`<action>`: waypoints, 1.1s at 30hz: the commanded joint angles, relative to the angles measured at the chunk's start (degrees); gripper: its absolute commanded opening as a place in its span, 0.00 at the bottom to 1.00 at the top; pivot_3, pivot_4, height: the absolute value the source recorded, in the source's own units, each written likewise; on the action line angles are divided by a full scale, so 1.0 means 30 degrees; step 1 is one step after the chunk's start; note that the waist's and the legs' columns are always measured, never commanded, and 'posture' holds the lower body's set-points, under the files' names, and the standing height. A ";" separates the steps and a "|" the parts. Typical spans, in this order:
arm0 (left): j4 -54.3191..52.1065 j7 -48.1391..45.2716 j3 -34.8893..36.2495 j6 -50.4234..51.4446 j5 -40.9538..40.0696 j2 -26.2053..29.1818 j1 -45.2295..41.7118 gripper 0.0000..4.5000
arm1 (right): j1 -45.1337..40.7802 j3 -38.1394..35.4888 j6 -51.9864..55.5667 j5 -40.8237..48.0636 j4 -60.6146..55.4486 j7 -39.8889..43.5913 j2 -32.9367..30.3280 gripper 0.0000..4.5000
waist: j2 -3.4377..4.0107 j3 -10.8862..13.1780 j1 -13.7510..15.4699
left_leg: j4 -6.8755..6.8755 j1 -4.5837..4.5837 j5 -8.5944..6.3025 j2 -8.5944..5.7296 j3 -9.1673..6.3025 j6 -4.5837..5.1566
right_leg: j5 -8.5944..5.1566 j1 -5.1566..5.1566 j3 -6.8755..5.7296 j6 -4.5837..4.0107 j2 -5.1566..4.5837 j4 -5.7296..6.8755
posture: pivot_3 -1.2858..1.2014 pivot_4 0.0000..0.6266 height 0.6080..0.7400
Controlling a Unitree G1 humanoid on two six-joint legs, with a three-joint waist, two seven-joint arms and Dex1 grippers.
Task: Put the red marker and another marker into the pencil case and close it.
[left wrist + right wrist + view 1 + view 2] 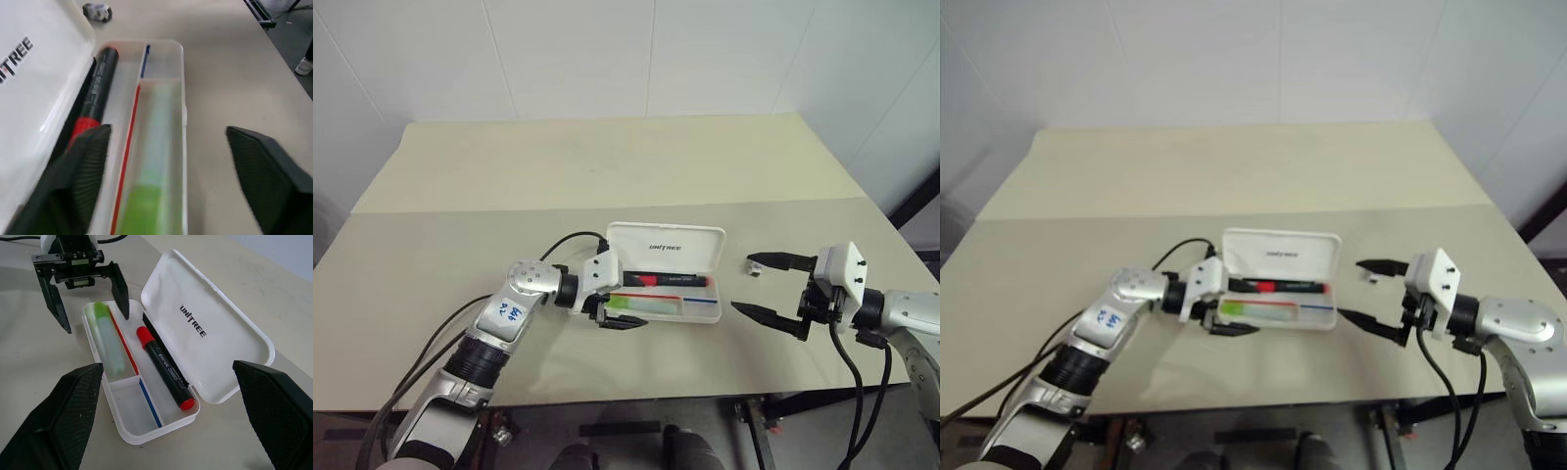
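The white pencil case lies open in the middle of the table, its lid tilted back. The red marker, black barrel with red ends, rests in the tray's rear channel. The lime-green highlighter lies in the front compartment, beside the red-and-blue divider stripe. My left gripper is open at the case's left end, its fingers straddling the highlighter's tip without gripping it. To the right of the case, my right gripper is open and empty, pointing toward the case.
A small grey-white object sits on the table by my right gripper's far finger. The beige table stretches back to a white wall. Its front edge runs just below both arms. Black cables trail from each wrist.
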 commanded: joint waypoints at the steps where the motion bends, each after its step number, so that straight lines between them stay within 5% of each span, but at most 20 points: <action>1: 0.0100 0.0330 0.0323 -0.0673 0.0118 -0.0239 -0.0572 0.99 | -0.0338 -0.0228 -0.0324 0.0187 -0.0334 -0.0164 0.0052 1.00 | 0.0000 0.0000 0.0001 | 0.0000 0.0000 0.0000 0.0000 0.0000 0.0000 | 0.0000 0.0000 0.0000 0.0000 0.0000 0.0000 | 0.52 0.24 1.00; 13: -0.1635 -0.0398 0.1945 -0.0566 -0.1986 0.0154 0.0474 0.99 | -0.0840 0.0129 -0.0094 -0.0472 0.0501 -0.1078 0.0449 1.00 | 0.0000 0.0000 -0.0009 | 0.0005 0.0001 0.0000 0.0004 0.0000 0.0000 | 0.0000 -0.0001 0.0001 0.0000 0.0001 0.0008 | 0.52 0.24 1.00; 23: -0.4179 -0.1507 0.6330 0.0562 -0.6262 0.2487 0.2875 0.99 | -0.1482 0.0348 0.5433 -0.2968 0.1787 -0.9954 0.3743 1.00 | 0.0001 -0.0001 -0.0079 | 0.0009 0.0017 0.0002 0.0008 0.0004 -0.0003 | -0.0011 -0.0014 0.0021 -0.0021 -0.0003 0.0067 | 0.52 0.24 1.00; 33: -0.3907 -0.1492 0.8752 0.0502 -0.6910 0.4819 0.3350 0.99 | -0.2926 0.0681 0.5629 -0.4592 0.3435 -1.4732 0.7418 1.00 | 0.0004 -0.0001 -0.0077 | 0.0009 0.0021 0.0002 0.0000 0.0006 -0.0003 | -0.0014 -0.0016 0.0022 -0.0026 0.0000 0.0076 | 0.52 0.24 1.00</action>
